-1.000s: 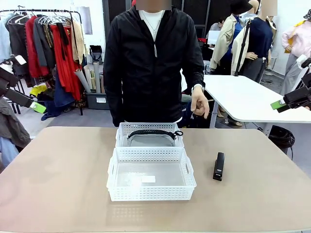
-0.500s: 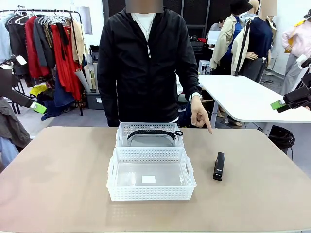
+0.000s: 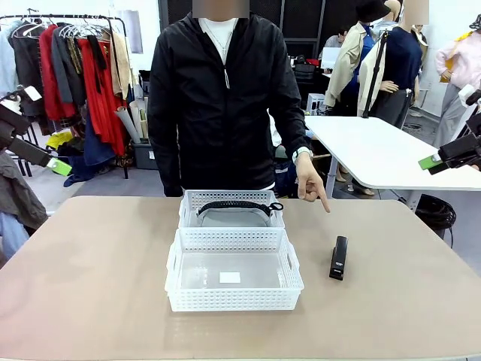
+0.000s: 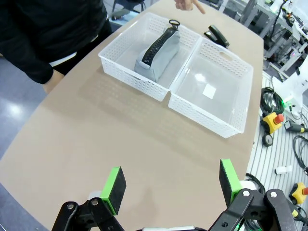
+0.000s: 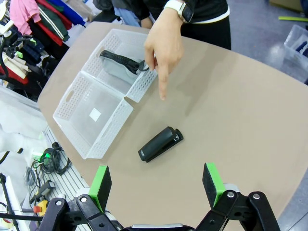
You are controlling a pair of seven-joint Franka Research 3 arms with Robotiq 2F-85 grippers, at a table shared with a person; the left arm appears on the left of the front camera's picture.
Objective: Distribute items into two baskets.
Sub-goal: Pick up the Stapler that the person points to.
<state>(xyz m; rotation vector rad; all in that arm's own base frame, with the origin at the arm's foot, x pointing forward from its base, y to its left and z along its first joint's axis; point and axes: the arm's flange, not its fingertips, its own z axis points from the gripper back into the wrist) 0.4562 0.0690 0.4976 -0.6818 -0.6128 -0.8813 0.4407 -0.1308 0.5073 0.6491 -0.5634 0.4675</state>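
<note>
Black against the tan table (image 3: pixel 90 263), the stapler (image 3: pixel 339 258) lies flat on the robot's right half, just beside the near basket (image 3: pixel 233 301) but apart from it. Its long axis runs from the robot's side toward the person, the far end leaning slightly to the right. The two white lattice baskets sit at the middle of the table, one behind the other with their long sides touching. The far basket (image 3: pixel 188 203) holds the grey waist bag (image 3: pixel 233 219), which stands on edge with its long axis left to right along the basket. Its black strap (image 3: pixel 233 204) runs along the top, with a ring at the right-hand end. A small white label (image 3: pixel 230 277) lies on the near basket's floor.

The person's hand (image 3: pixel 310 183) hangs over the far right part of the table, index finger pointing down at the surface beyond the stapler.

The left gripper (image 4: pixel 171 180) hovers above bare tabletop with its green pads spread wide and nothing between them. The right gripper (image 5: pixel 156 185) is likewise spread wide and holds nothing, with the stapler on the table ahead of it.

Behind the person, a clothes rack (image 3: pixel 75 68) with red and dark garments stands at the left, and a white table (image 3: pixel 376 150) at the right.
</note>
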